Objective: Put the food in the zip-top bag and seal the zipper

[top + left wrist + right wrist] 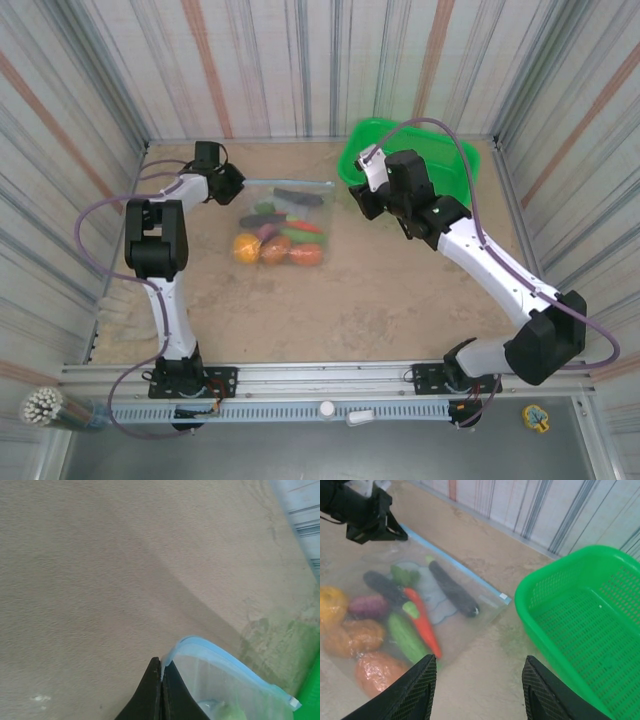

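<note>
We see bright, even light from above, leaving only faint shadows on the tabletop (400, 290). In the left wrist view a broad soft shadow crosses it diagonally, with a green tint near the basket (313, 700). The bag (487, 605) shows pale sheen, blurring the food (422, 622) inside.

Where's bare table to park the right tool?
Widest bare table lies between the zip-top bag and the near edge. Only a narrow strip separates bag and green basket, under the open right tool. Crowded: bag's far-left corner, pinched by the left tool.
</note>
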### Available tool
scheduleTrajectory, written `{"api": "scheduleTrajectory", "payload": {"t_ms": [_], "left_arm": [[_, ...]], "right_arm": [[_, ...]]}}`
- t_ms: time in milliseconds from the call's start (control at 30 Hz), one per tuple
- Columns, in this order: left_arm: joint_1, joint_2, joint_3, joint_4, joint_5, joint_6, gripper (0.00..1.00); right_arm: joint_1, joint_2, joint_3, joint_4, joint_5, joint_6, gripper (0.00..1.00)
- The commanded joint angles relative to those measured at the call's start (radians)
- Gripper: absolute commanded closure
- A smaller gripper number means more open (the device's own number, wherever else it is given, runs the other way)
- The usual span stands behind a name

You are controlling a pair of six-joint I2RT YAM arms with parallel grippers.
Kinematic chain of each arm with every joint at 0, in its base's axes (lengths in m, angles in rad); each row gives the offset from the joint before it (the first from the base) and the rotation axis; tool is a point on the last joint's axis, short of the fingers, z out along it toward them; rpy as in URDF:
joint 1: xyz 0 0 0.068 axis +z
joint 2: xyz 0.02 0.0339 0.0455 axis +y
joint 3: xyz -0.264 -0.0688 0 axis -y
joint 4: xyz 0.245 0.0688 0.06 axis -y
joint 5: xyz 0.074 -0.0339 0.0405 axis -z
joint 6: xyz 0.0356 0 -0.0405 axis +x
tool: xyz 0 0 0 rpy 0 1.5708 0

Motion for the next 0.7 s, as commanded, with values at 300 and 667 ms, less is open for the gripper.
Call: {"api": "scheduleTrajectory", "payload": {"t_ms": [300,667], "left_arm": [[-0.04,-0.477,-0.281,0.074,-0.145,0.362,0.01],[-0.196,-0.973,-0.671,0.184,-0.489,0.788,0.01]], "right_arm": [[-0.043,-0.214,-0.156,0.054,-0.018,0.031,0.01],[-0.109,-0.304,-0.498,0.222,0.077,0.132,0.01]]}}
